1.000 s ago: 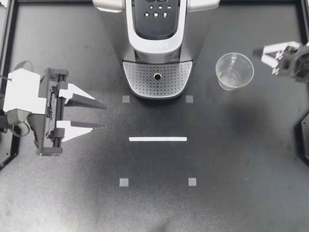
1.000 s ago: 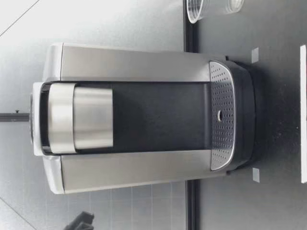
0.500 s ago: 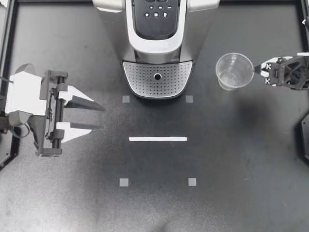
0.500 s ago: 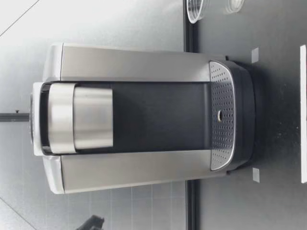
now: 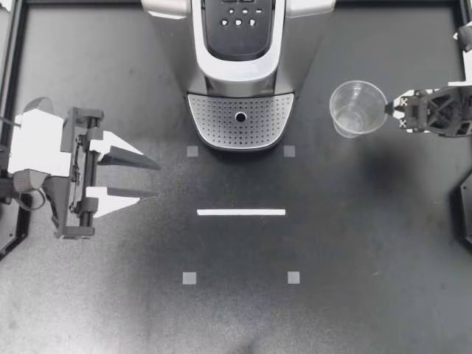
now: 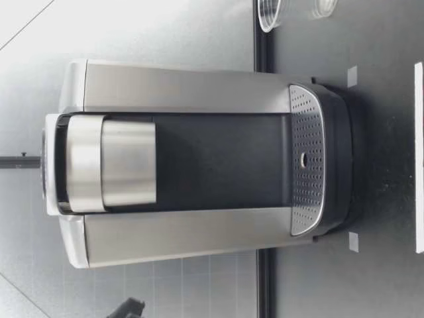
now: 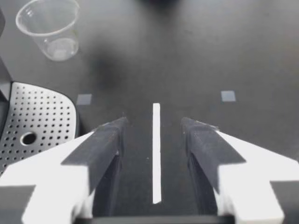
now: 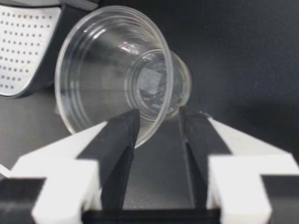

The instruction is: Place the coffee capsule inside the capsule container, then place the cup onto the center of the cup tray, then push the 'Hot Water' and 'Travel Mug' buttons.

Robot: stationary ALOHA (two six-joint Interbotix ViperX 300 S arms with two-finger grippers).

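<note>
A clear plastic cup [image 5: 358,108] stands upright on the black table, right of the coffee machine [image 5: 240,66] and its perforated cup tray [image 5: 240,118]. My right gripper [image 5: 391,109] is rolled on its side at the cup's right wall. In the right wrist view it [image 8: 159,119] is open, with the cup [image 8: 117,70] just ahead of its fingertips. My left gripper [image 5: 153,177] hovers open at the table's left with nothing between its fingers. The buttons [image 5: 240,18] sit on the machine's top panel. No capsule shows.
A white tape line [image 5: 241,212] and small grey squares [image 5: 189,278] mark the table in front of the machine. In the left wrist view the line [image 7: 156,154] runs between the open fingers. Black frame rails [image 5: 15,74] border the table.
My right gripper has come down at the cup's right side, turned slightly and parted its fingers. The left arm has barely moved.
</note>
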